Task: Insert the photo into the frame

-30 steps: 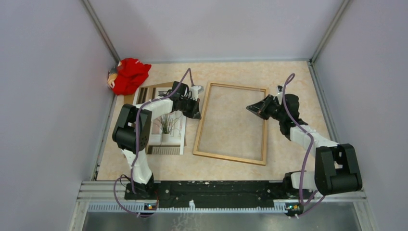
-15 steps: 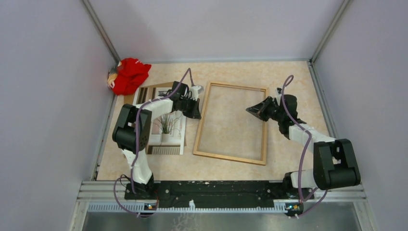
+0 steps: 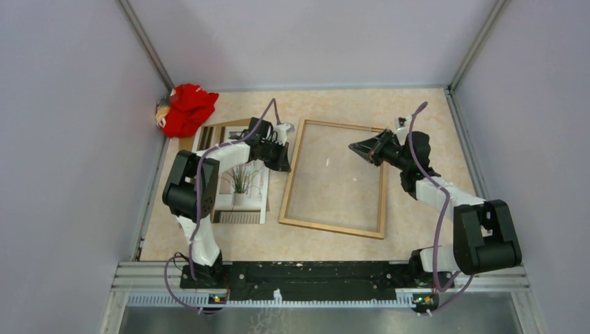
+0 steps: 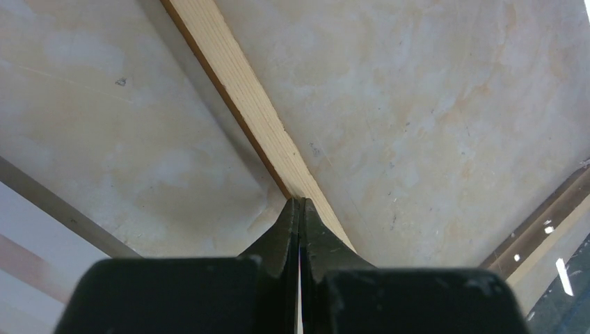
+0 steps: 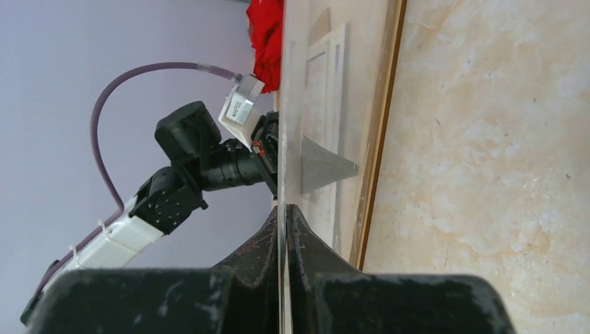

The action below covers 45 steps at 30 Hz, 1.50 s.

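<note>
Right gripper [image 3: 353,147] has shifted farther from the bases and inward. It now sits over the opening of the frame [image 3: 330,228], near the far right corner, where before it was slightly nearer the right rail. Left arm, frame and photo [image 3: 243,182] lie as before.

The table [image 3: 334,104] shows bare surface beyond the frame's far rail, and to its right as far as the wall. The frame lies flat, skewed slightly. The photo lies face up just left of the frame on a brown board [image 3: 186,142], partly under the left arm. A red cloth [image 3: 186,110] is bunched in the corner far left of the frame.

Only the right wrist view shows a thin clear pane [image 5: 292,104], seen edge-on. The right gripper [image 5: 284,209] is clenched on it, with the frame's rail [image 5: 379,125] beside it. Only the left wrist view shows the left gripper [image 4: 300,205] clenched on nothing, its tip against the frame's left rail [image 4: 236,90].
</note>
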Motion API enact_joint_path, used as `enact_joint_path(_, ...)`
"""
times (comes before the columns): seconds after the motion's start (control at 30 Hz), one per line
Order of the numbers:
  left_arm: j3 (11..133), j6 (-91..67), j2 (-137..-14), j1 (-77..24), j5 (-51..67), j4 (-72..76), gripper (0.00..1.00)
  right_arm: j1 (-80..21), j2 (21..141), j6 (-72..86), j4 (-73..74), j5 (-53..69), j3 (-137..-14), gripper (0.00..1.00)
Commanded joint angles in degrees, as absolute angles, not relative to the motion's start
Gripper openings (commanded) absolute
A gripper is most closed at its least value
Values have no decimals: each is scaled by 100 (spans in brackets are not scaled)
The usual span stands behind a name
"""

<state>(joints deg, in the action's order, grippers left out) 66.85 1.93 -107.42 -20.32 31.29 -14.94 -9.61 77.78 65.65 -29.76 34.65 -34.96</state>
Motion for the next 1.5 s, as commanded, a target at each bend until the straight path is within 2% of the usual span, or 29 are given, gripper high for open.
enact_joint_path(0.0,6618,343,-10948,-2128,3086,-1643,0,-1116,7776,6564,-3224,3612,-3626,0)
enact_joint_path(0.33,6584,358,-10925,-2131,3068,-1631,0,-883,7632,5449,-1766,3537,-4074,0)
enact_joint_path(0.8,6594,334,-10912,-2136,3075,-1629,0,-645,7760,5268,-1568,3675,-4060,7)
enact_joint_path(0.97,6587,334,-10916,-2136,3089,-1629,0,-604,7752,4949,-1073,3468,-4176,27)
enact_joint_path(1.1,6574,351,-10905,-2129,3082,-1638,0,-534,7630,4337,-208,3000,-4407,57)
enact_joint_path(1.23,6552,370,-10886,-2129,3083,-1631,0,-534,7693,3939,216,2819,-4478,80)
enact_joint_path(1.3,6548,362,-10885,-2128,3089,-1624,0,-536,7817,3859,261,2877,-4490,85)
enact_joint_path(1.47,6548,369,-10872,-2134,3085,-1631,0,-536,8040,3811,162,2942,-4493,88)
